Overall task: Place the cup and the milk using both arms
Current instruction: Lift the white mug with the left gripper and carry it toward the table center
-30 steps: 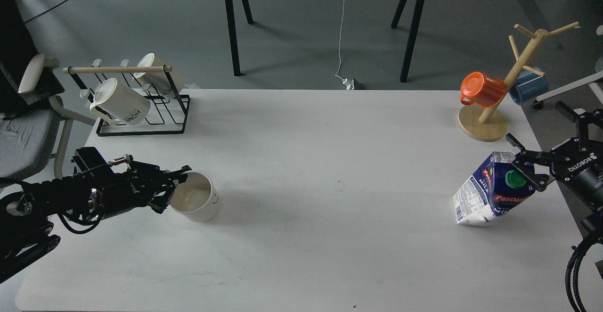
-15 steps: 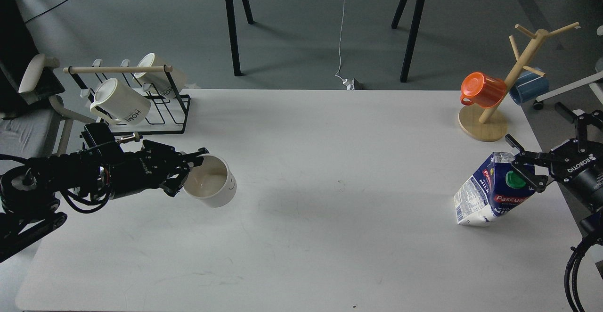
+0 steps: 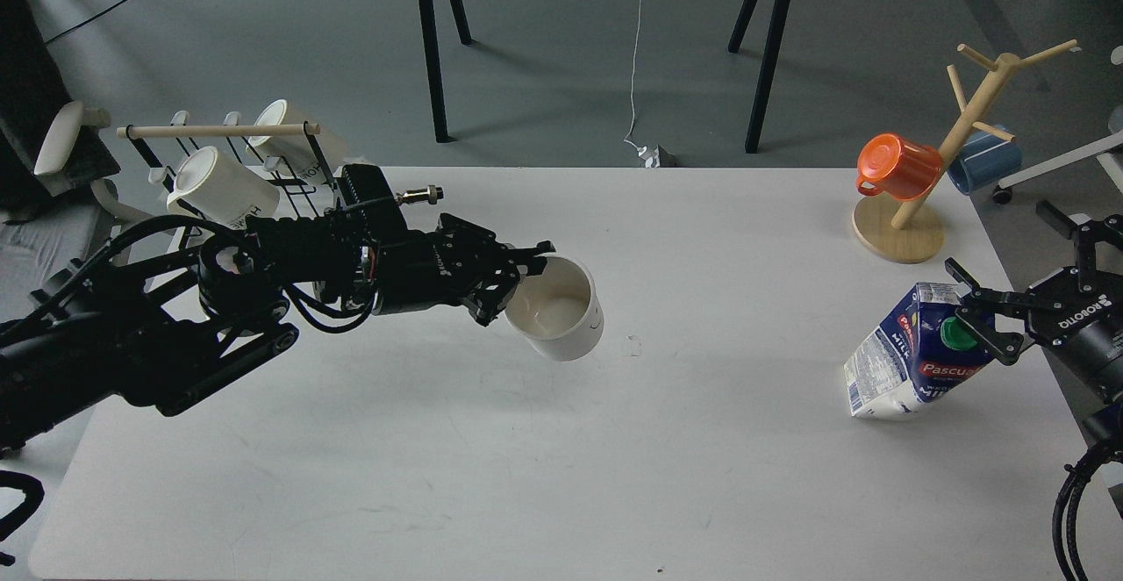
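Note:
The white cup hangs tilted above the white table, near its middle, mouth facing me, with part of the black smiley on its right side. My left gripper is shut on the cup's left rim. The blue and white milk carton with the green cap stands upright near the table's right edge. My right gripper comes in from the right, and its fingers clasp the carton's top beside the cap.
A black wire rack with two cream "HOME" mugs stands at the back left, just behind my left arm. A wooden mug tree with an orange cup and a blue cup stands at the back right, behind the carton.
My left gripper has lifted the cup off the table and carried it right and away from me, toward the middle. The carton and the right gripper have barely moved.

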{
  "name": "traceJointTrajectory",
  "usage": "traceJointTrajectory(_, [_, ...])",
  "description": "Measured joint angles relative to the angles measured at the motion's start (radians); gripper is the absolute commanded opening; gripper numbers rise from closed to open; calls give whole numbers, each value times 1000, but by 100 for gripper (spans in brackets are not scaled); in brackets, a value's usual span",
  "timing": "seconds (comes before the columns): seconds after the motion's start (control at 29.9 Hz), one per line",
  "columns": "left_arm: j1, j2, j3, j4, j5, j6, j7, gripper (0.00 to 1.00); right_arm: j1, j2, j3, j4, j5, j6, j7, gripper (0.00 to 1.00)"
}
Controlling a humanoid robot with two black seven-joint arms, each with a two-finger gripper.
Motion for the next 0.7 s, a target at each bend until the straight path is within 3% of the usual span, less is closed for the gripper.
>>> traceJointTrajectory(0.27, [11,-37,84,72,43,7,0,2,-8,-1,7,1,2,0,2,98])
traceJointTrajectory(0.57, [44,24,85,76,43,7,0,3,-9,-1,9,1,2,0,8,98])
traceJointTrajectory(0.7, [69,53,85,76,43,13,0,11,-11,-1,8,1,2,0,8,98])
